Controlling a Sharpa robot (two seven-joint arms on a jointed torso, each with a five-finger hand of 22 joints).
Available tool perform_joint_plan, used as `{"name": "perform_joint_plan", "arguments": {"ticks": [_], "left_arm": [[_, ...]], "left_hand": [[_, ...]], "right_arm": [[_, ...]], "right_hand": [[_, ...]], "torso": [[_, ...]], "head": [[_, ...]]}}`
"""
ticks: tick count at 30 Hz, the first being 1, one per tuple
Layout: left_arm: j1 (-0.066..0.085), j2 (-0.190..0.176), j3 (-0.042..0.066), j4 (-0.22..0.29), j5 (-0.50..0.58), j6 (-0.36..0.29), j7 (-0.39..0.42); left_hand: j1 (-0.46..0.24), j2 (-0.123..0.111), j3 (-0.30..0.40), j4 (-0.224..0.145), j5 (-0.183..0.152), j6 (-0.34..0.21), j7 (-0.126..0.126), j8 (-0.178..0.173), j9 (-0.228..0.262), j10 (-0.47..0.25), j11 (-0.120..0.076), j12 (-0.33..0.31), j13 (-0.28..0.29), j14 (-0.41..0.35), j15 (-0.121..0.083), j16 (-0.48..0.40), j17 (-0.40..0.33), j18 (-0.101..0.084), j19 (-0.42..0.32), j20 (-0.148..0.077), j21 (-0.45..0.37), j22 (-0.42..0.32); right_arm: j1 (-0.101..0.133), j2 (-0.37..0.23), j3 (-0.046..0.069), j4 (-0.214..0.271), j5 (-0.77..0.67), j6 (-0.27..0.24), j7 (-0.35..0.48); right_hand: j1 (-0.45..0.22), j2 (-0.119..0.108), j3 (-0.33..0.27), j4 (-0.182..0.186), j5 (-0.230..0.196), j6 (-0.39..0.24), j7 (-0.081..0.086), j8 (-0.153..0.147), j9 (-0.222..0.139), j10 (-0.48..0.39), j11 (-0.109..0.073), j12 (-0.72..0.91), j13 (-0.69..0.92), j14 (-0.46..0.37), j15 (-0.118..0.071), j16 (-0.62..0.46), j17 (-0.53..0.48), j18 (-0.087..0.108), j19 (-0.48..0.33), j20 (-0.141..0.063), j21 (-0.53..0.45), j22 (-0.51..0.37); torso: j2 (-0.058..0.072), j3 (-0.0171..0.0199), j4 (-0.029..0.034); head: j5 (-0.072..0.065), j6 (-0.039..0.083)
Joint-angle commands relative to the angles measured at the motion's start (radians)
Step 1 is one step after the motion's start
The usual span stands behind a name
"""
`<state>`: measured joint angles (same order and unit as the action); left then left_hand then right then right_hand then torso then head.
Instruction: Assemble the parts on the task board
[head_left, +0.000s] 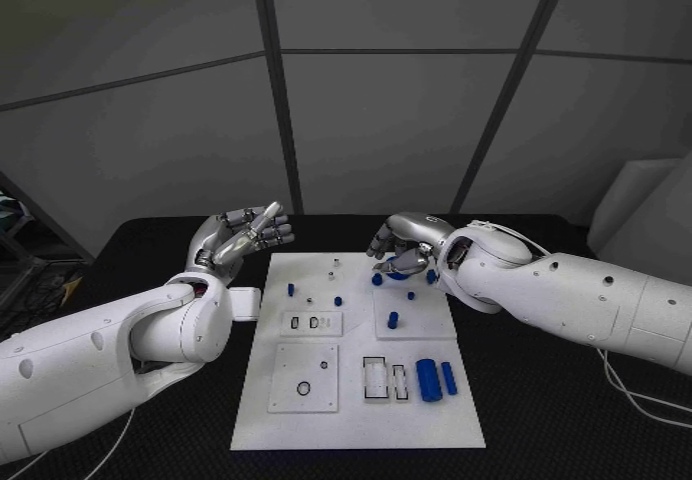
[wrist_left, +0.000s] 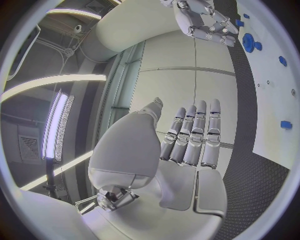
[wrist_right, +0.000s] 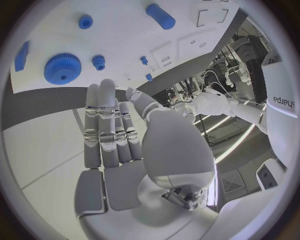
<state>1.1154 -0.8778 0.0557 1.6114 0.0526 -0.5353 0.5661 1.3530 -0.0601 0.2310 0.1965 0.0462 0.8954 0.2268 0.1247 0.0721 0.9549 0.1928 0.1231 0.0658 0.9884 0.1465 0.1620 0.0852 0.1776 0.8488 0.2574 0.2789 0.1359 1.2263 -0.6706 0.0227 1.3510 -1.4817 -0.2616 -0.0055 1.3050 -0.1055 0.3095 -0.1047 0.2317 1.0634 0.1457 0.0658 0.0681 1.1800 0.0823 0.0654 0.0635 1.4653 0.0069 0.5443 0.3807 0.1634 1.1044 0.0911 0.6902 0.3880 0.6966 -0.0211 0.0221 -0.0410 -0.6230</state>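
Task board (head_left: 361, 410): white plate, mid-table (head_left: 534, 440). Blue parts scattered on it, gear (wrist_right: 62, 68) near far edge. Right hand (head_left: 407, 243) hovering above gear, fingers loosely curled, empty. Left hand (head_left: 245, 235) raised beside board, spread, empty. Advice: lower right hand squarely over gear, pinch rim evenly.

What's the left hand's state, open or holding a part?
Open. The left hand holds nothing: in its wrist view the fingers lie straight and the palm is bare, and in the head view it hangs beside the task board, off it.

head camera overhead, wrist cameras behind fingers (wrist_left: 195, 132)
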Motion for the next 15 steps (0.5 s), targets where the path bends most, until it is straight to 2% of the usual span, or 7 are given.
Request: {"name": "perform_joint_plan", "arguments": {"ticks": [1, 8, 15], "left_arm": [[0.002, -0.003, 0.001, 0.015, -0.002, 0.026, 0.001], [0.002, -0.005, 0.001, 0.030, -0.002, 0.030, -0.006], [0.002, -0.009, 0.002, 0.034, -0.002, 0.031, -0.009]], "left_hand": [[-0.004, 0.007, 0.001, -0.007, 0.003, 0.005, 0.012, -0.007, -0.002, 0.008, -0.002, -0.004, -0.001, 0.005, 0.003, -0.008, -0.002, 0.006, 0.006, 0.000, 0.002, -0.002], [-0.004, 0.007, 0.000, -0.008, 0.003, 0.005, 0.012, -0.009, -0.003, 0.008, -0.002, -0.006, -0.002, 0.005, 0.003, -0.010, -0.003, 0.006, 0.006, 0.000, 0.001, -0.003], [-0.006, 0.008, -0.001, -0.010, 0.003, 0.006, 0.013, -0.011, -0.003, 0.008, -0.001, -0.009, -0.002, 0.005, 0.004, -0.013, -0.004, 0.005, 0.006, 0.000, 0.000, -0.004]], "right_arm": [[0.004, 0.005, 0.001, 0.009, -0.123, 0.091, -0.090], [0.006, 0.010, 0.001, 0.010, -0.157, 0.129, -0.124], [0.007, 0.011, 0.001, 0.009, -0.175, 0.140, -0.141]], "right_hand": [[0.002, -0.018, 0.003, 0.018, -0.005, -0.017, -0.003, -0.002, -0.001, -0.029, 0.003, -0.002, 0.002, 0.048, -0.002, 0.192, 0.167, 0.019, 0.011, 0.000, 0.058, 0.037], [0.017, -0.028, -0.001, 0.045, -0.005, -0.035, -0.006, -0.001, 0.000, -0.058, 0.008, 0.000, 0.004, 0.040, 0.003, 0.443, 0.418, 0.017, 0.002, 0.007, 0.147, 0.107], [0.025, -0.029, -0.003, 0.058, -0.002, -0.036, -0.006, -0.001, 0.001, -0.061, 0.010, 0.001, 0.004, 0.034, 0.003, 0.522, 0.499, 0.008, 0.014, 0.009, 0.215, 0.183]], "torso": [[0.024, -0.0026, 0.0076], [0.041, -0.0043, 0.0138], [0.049, -0.0046, 0.0159]], "head": [[-0.005, 0.005], [-0.011, 0.007], [-0.014, 0.008]]}}
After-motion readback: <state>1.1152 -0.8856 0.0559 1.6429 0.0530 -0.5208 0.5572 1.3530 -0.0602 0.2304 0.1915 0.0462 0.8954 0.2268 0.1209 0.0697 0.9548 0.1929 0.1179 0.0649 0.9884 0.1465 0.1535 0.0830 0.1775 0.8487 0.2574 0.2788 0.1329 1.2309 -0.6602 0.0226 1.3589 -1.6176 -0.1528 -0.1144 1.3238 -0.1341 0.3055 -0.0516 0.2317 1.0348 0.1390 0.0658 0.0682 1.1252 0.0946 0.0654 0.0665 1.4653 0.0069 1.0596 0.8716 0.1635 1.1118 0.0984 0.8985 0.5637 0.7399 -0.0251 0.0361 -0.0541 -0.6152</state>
